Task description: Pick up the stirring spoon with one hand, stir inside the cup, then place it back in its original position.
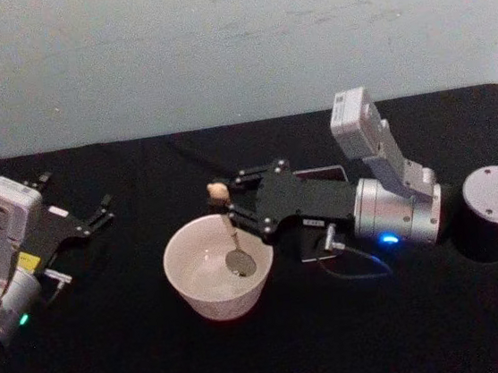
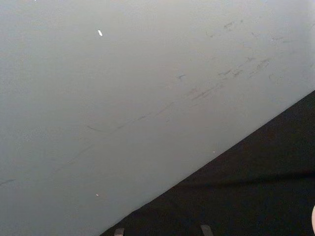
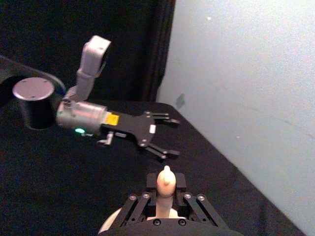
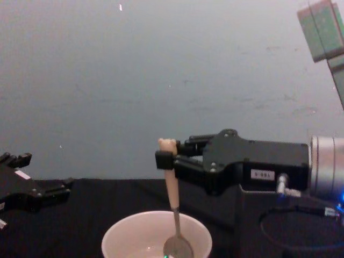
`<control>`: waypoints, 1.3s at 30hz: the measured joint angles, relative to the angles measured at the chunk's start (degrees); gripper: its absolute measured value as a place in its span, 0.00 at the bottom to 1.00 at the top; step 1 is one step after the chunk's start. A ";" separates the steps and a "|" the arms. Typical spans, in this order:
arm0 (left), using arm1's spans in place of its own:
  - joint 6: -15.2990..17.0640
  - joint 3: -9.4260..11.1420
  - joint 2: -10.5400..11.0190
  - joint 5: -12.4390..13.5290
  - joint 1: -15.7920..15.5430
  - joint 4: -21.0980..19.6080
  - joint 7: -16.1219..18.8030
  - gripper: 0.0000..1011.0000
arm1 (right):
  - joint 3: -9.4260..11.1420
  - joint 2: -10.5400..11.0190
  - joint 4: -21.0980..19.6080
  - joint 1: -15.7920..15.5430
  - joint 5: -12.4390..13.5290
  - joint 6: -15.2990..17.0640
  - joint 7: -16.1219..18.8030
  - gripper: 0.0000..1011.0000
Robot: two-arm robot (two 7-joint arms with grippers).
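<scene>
the right hand was in the middle of the head view, just above the far rim of the cup. its fingers were shut tight on the beige handle of the stirring spoon, just under the tiny bear head. held that high up, the spoon hung straight down. its shiny bowl sat low inside the cup, ready for stirring, and the hand was clear of the rim. the dark square holder, where the spoon belongs, stood near the cup under the right arm, so the way back looked short. the left hand lay at the left edge, fingers spread wide, holding nothing, well apart from the cup.
</scene>
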 joint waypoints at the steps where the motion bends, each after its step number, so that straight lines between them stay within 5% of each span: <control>1: 0.00 0.00 0.00 0.00 0.00 0.00 0.00 0.99 | -0.23 0.12 -0.30 -0.25 0.06 0.00 0.27 0.21; 11: 0.00 0.00 0.00 0.00 0.00 0.00 0.00 0.99 | -2.05 -0.90 -0.17 -0.34 0.06 0.21 1.02 0.21; 23: 0.00 0.00 0.00 0.00 0.00 0.00 0.00 0.99 | -3.55 -5.02 5.22 2.58 -1.38 0.20 -0.22 0.21; 39: 0.00 0.00 0.00 0.00 0.00 0.00 0.00 0.99 | -1.76 -6.25 9.18 4.62 -3.31 -0.73 -2.40 0.21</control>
